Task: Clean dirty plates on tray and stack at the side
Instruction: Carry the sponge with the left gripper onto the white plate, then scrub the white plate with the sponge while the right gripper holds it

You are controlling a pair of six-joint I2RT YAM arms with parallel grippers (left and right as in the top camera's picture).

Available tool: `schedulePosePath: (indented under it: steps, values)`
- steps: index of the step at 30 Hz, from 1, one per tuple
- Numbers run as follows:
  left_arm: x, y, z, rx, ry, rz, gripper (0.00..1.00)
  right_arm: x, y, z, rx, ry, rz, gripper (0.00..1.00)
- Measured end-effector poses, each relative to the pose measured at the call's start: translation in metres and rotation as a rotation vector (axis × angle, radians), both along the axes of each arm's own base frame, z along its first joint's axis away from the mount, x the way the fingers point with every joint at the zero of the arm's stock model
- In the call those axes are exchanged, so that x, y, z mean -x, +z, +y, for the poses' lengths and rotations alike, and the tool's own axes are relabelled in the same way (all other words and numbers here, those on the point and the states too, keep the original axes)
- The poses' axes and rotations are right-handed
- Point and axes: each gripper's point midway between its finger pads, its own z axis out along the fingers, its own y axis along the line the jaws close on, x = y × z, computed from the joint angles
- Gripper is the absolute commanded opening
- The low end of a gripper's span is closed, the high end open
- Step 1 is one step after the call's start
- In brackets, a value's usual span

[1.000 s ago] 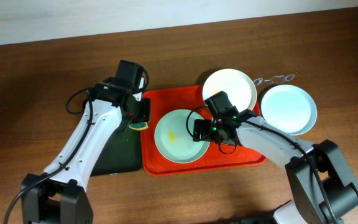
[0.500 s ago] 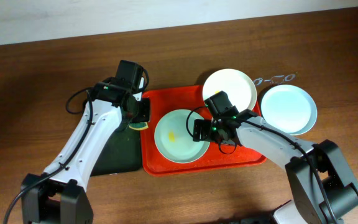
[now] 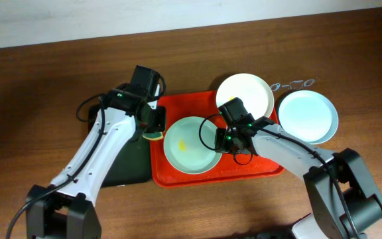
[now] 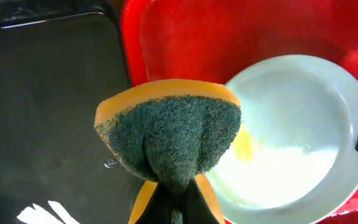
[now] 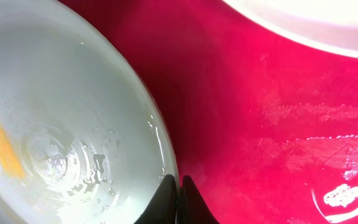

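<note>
A: Three plates, yes? Where are they?

B: One green plate [image 3: 190, 147] lies in the red tray [image 3: 257, 171] and carries one yellow smear [image 3: 183, 144]. One white plate [image 3: 245, 93] overlaps the tray's far right corner. One blue plate [image 3: 308, 116] sits on the bench [image 3: 38, 86] just beside it.

A: And the pincers?

B: Two. The left pincer [image 4: 171, 202] pinches a sponge [image 4: 169, 140] above the edge where the red tray meets a black tray [image 3: 126, 166]. The right pincer [image 5: 178, 190] pinches the green plate's rim. Only its wrist view shows that; from overhead the arm covers it.
</note>
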Motion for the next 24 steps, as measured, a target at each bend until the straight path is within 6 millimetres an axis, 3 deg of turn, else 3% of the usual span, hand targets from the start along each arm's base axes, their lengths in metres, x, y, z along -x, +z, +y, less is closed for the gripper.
schedulePosePath:
  steps: [5, 8, 10, 18, 24]
  values:
    - [0.014, -0.004, -0.029, 0.021, 0.002, 0.022, 0.00, 0.000, 0.000, 0.001, -0.013, -0.037, 0.011, 0.04]
    - [0.019, -0.028, -0.043, 0.003, -0.008, 0.074, 0.00, 0.000, 0.000, 0.001, -0.023, -0.062, 0.019, 0.04]
    - [0.017, -0.051, -0.045, -0.017, 0.000, 0.112, 0.00, 0.000, 0.000, 0.001, -0.024, -0.067, 0.020, 0.04]
    - [0.019, -0.100, -0.050, -0.058, -0.004, 0.193, 0.00, 0.000, 0.001, 0.003, -0.036, -0.077, 0.023, 0.04]
    - [0.020, -0.103, -0.056, -0.053, -0.018, 0.202, 0.00, 0.000, 0.001, 0.003, -0.034, -0.069, 0.021, 0.04]
